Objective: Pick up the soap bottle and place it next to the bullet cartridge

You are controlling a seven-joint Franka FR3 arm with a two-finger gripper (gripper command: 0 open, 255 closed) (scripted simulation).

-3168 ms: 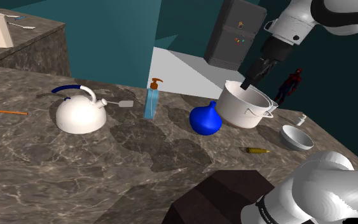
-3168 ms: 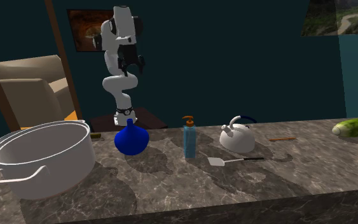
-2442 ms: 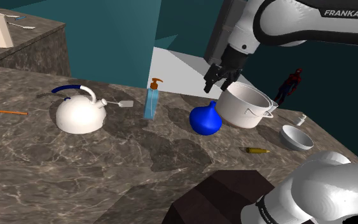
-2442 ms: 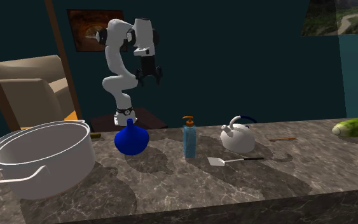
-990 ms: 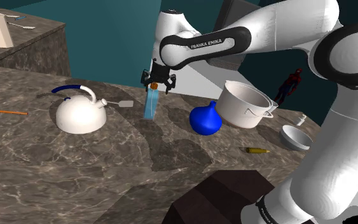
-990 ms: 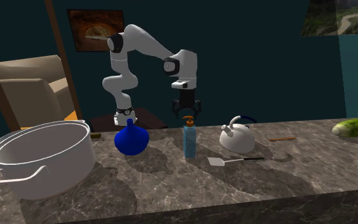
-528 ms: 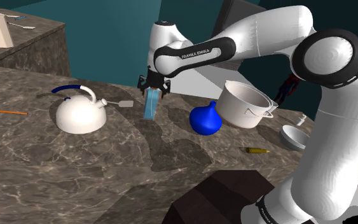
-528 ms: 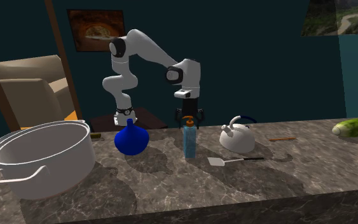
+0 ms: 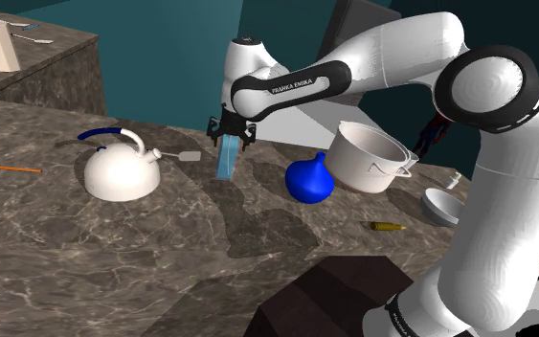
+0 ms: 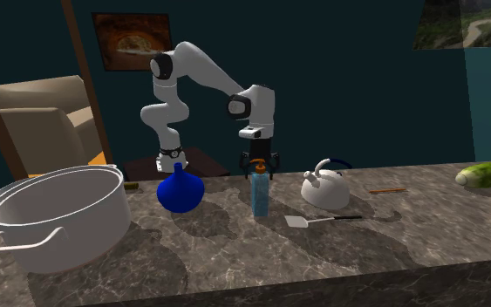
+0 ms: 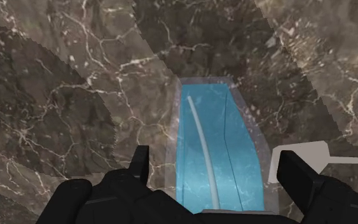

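The soap bottle (image 9: 225, 161) is seen standing upright on the tabletop (image 9: 85, 258), between the white kettle (image 9: 119, 172) and the blue vase (image 9: 308, 180). The gripper (image 9: 229, 134) is held open around the bottle's top, with one finger on each side, and nothing is squeezed. The bullet cartridge (image 9: 386, 226) is seen lying well apart, past the vase.

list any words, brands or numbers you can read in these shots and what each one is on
"FRANKA EMIKA": white letters on the dark band of the arm, read in the shoulder view.
No other text can be read: the soap bottle and the kettle carry no label, and the framed wall picture shows no words.
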